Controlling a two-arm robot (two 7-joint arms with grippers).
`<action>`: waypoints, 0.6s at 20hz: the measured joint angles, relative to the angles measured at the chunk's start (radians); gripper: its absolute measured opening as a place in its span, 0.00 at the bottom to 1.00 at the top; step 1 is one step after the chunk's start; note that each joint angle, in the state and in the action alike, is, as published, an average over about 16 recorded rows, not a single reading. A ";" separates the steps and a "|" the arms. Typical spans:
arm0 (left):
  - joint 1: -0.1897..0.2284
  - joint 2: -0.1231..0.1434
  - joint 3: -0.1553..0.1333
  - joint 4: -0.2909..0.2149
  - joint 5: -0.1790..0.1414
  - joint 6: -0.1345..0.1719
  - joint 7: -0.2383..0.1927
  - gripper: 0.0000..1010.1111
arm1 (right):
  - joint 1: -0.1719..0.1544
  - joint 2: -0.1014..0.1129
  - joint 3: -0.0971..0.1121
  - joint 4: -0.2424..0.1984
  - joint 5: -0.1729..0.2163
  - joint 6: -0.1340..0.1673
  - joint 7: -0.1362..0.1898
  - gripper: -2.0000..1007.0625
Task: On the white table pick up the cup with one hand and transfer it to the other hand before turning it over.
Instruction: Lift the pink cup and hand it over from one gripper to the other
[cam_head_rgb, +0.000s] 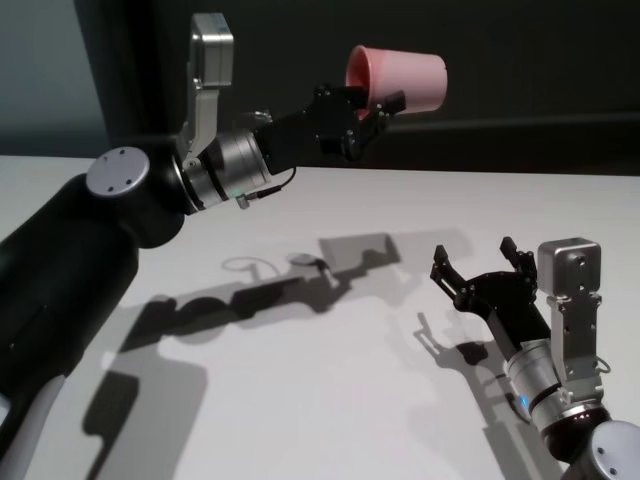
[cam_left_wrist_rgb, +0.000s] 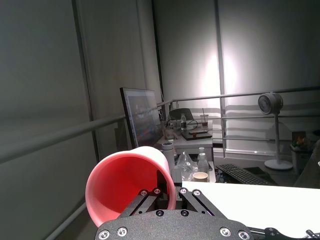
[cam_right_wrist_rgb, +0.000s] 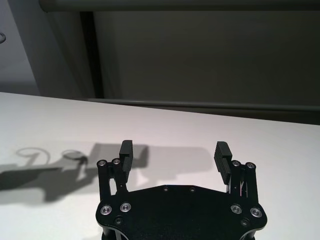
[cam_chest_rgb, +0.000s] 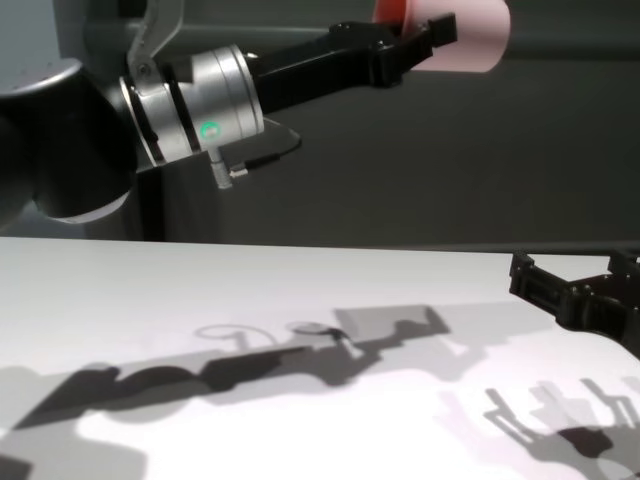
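The pink cup (cam_head_rgb: 405, 80) is held high above the white table (cam_head_rgb: 300, 400), lying on its side with its mouth turned back toward my left arm. My left gripper (cam_head_rgb: 375, 105), the one with the green light (cam_chest_rgb: 209, 130), is shut on the cup's rim wall. The left wrist view looks into the cup's mouth (cam_left_wrist_rgb: 125, 185), and the chest view shows the cup (cam_chest_rgb: 465, 35) at the top. My right gripper (cam_head_rgb: 475, 262), with the blue light (cam_head_rgb: 523, 403), is open and empty, low over the table at the right, well below the cup. It also shows in the right wrist view (cam_right_wrist_rgb: 174, 150) and the chest view (cam_chest_rgb: 575, 285).
A dark wall (cam_head_rgb: 540, 130) runs behind the table's far edge. Shadows of both arms fall on the tabletop (cam_head_rgb: 250, 290). Beyond the table the left wrist view shows a monitor (cam_left_wrist_rgb: 142, 117), a cluttered desk (cam_left_wrist_rgb: 195, 135), a keyboard (cam_left_wrist_rgb: 242, 174) and a fan (cam_left_wrist_rgb: 270, 105).
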 joint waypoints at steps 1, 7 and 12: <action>0.000 0.000 0.000 -0.001 0.000 0.000 0.000 0.05 | 0.000 0.000 0.000 0.000 0.000 0.000 0.000 0.99; 0.001 0.001 -0.001 -0.003 0.000 -0.001 0.002 0.05 | 0.008 -0.001 0.001 0.000 0.006 0.003 0.025 0.99; 0.001 0.002 -0.002 -0.004 0.000 -0.002 0.002 0.05 | 0.017 -0.004 0.012 -0.002 0.044 0.011 0.082 0.99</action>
